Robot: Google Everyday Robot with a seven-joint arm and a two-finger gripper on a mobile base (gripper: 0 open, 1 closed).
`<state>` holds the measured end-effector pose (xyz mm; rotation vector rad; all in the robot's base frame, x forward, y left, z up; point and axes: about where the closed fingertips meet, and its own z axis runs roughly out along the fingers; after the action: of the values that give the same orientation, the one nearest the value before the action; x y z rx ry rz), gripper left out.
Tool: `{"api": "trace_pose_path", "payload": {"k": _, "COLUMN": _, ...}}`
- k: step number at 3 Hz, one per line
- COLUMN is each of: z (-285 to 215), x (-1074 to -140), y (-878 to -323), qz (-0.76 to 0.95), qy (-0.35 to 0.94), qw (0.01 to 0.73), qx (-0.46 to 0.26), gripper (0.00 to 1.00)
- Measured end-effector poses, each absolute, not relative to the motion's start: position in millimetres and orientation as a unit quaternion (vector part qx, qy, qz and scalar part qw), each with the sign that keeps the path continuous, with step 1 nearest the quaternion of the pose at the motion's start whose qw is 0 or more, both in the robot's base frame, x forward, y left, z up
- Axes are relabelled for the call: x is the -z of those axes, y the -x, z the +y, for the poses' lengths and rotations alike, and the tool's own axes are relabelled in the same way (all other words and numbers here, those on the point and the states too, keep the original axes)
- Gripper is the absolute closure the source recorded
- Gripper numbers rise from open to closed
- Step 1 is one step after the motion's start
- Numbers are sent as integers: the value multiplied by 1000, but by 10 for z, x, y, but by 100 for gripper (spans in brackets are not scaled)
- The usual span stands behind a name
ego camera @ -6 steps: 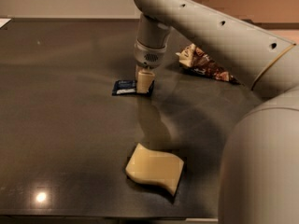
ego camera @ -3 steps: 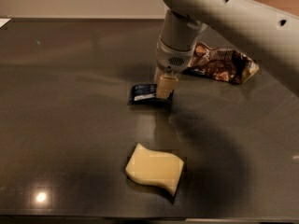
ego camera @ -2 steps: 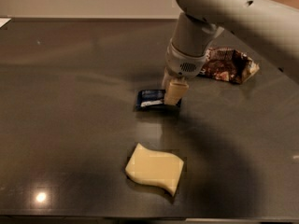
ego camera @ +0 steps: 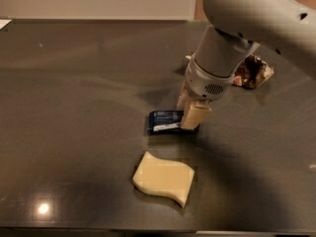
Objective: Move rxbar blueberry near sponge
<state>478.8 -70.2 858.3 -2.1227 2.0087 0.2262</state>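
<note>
The rxbar blueberry [ego camera: 165, 121] is a small dark navy wrapper with white lettering, near the middle of the dark table [ego camera: 74, 107]. My gripper [ego camera: 190, 113] comes down from the upper right and is shut on the bar's right end, its beige fingers [ego camera: 195, 115] covering that end. The sponge [ego camera: 164, 177] is a pale cream-yellow wavy foam block lying flat a short way below and in front of the bar. A narrow strip of table separates bar and sponge.
A brown-and-white glossy snack bag [ego camera: 253, 73] lies at the right behind my arm, partly hidden by it. My large grey arm [ego camera: 252, 19] fills the upper right. The table's front edge runs along the bottom of the view.
My gripper has carried the blue bar from the table's middle back toward the front right. It now sits much closer to the sponge. The sponge and snack bag have not moved on the table.
</note>
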Motion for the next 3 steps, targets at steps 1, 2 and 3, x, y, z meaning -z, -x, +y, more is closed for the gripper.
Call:
{"api": "trace_pose_path", "payload": {"k": 1, "z": -728, "x": -8569, "y": -4619, "qz": 677, "qy": 724, "qw": 103, "qx": -85, "gripper": 82}}
{"api": "trace_pose_path", "payload": {"k": 2, "z": -752, "x": -8563, "y": -4526, "qz": 674, "qy": 726, "qw": 100, "qx": -92, "gripper": 59}}
{"api": "trace_pose_path", "payload": {"k": 3, "z": -782, "x": -8554, "y": -4448, "qz": 670, "qy": 731, "qw": 92, "qx": -92, "gripper": 37}}
